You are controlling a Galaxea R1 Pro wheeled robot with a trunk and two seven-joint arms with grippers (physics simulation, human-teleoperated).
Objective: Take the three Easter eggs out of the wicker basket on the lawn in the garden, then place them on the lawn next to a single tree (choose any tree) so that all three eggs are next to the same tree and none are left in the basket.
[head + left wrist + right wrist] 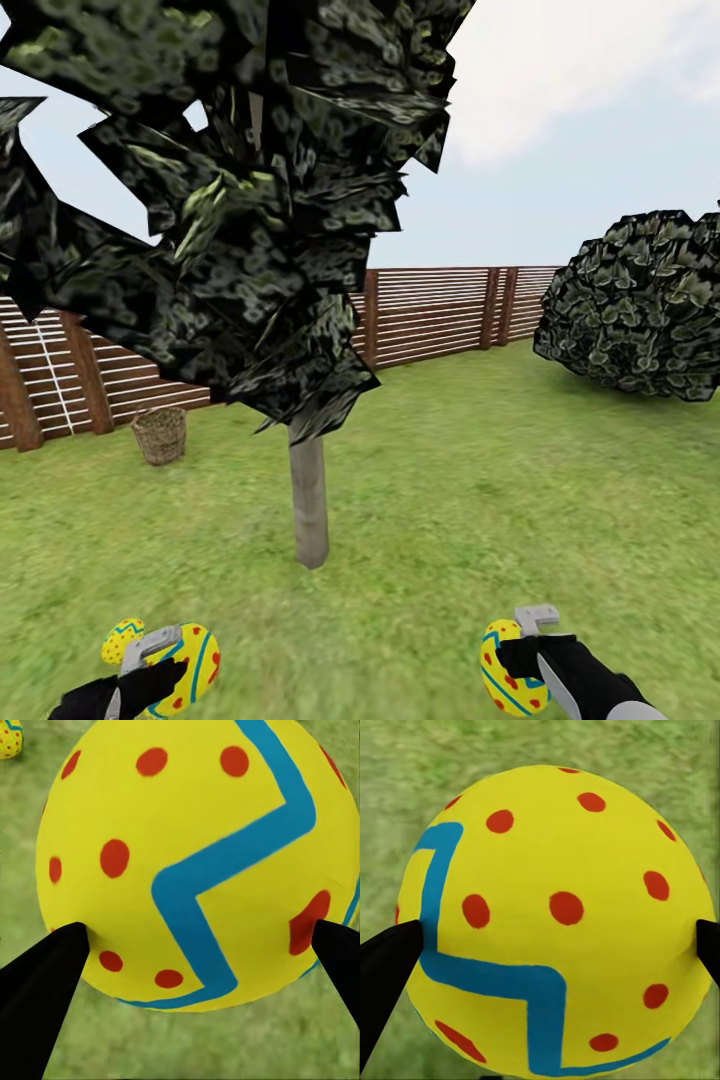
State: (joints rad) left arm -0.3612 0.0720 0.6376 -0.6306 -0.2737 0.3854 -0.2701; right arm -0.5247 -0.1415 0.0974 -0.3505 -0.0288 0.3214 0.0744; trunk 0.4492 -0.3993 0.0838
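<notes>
My left gripper (178, 662) is shut on a yellow Easter egg (192, 667) with blue zigzags and red dots; close up that egg (191, 862) sits between the two black fingers (41, 979). A second egg (121, 642) lies on the lawn (450, 500) just beside it, and shows small as the egg on the grass (10, 739). My right gripper (508, 662) is shut on the third egg (503, 668), seen large as the held egg (555, 919). The tree (309, 500) with its grey trunk stands just ahead between my arms. The wicker basket (160, 435) stands far off by the fence.
A brown slat fence (430, 315) runs along the back of the garden. A large dark bush (640, 305) sits at the right. The tree's crown (240, 200) hangs low over the trunk.
</notes>
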